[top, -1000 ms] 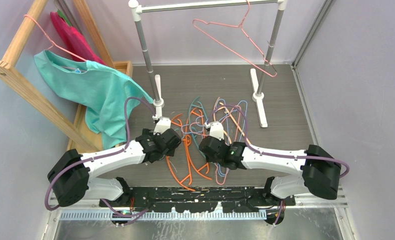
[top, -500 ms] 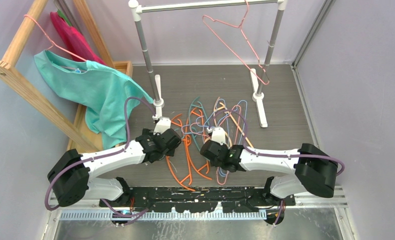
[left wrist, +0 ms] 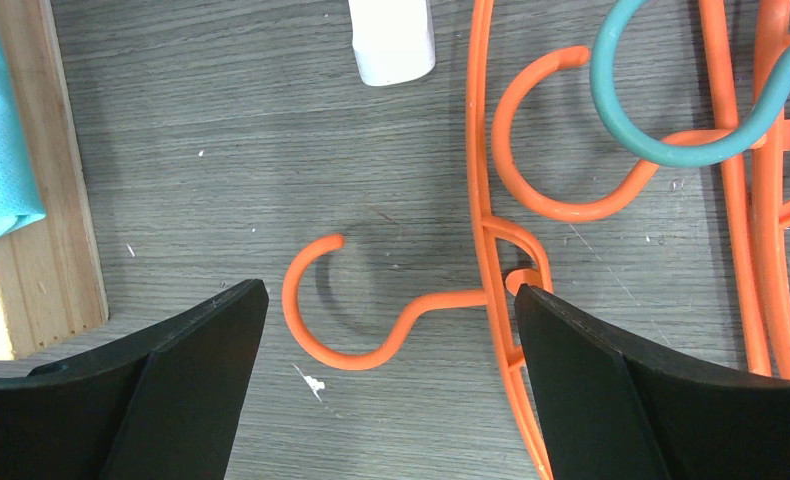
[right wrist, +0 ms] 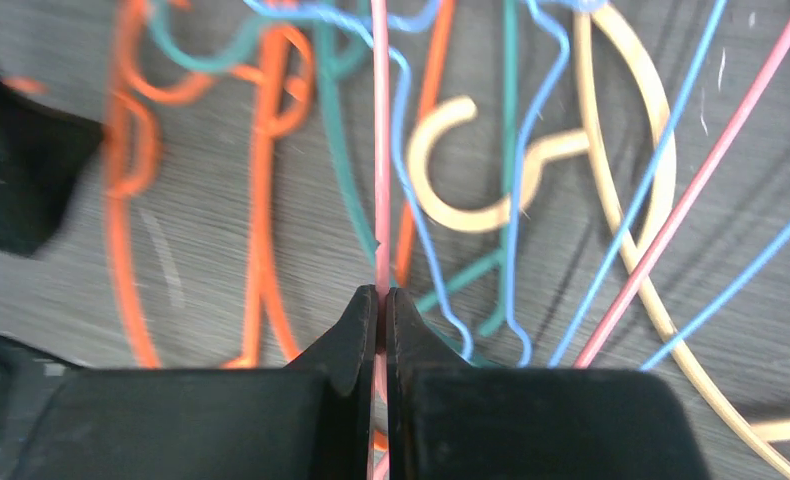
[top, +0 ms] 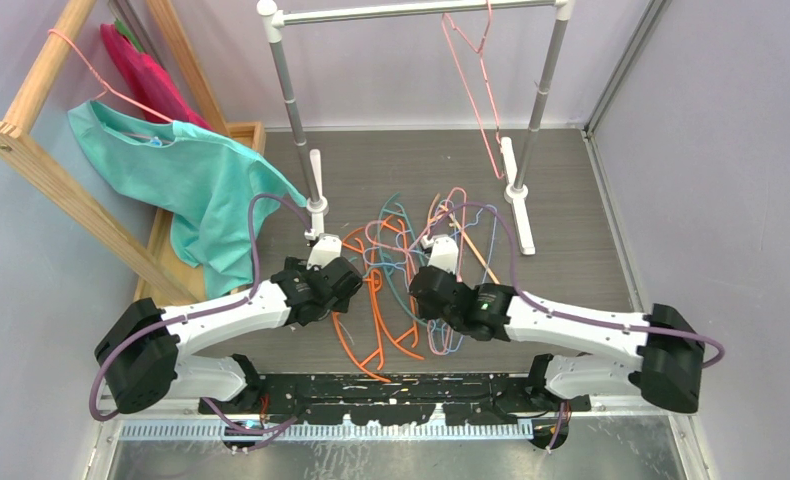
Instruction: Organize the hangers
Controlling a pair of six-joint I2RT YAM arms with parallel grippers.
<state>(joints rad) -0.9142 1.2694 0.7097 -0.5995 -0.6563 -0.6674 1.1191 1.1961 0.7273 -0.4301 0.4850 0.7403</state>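
Claw (right wrist: 379, 295), right — now on pink hanger (right wrist: 380, 150)

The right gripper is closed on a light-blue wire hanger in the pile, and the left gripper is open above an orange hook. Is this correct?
Not quite. The right wrist view shows the right gripper closed on a pink wire hanger, not a light-blue one. The rest holds: the left gripper is open above an orange hook.

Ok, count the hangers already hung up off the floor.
2. A bare pink wire hanger hangs toward the right end of the metal rail; a second pink hanger, carrying the teal shirt, hangs on the wooden rack at left. The red garment behind it may hide another.
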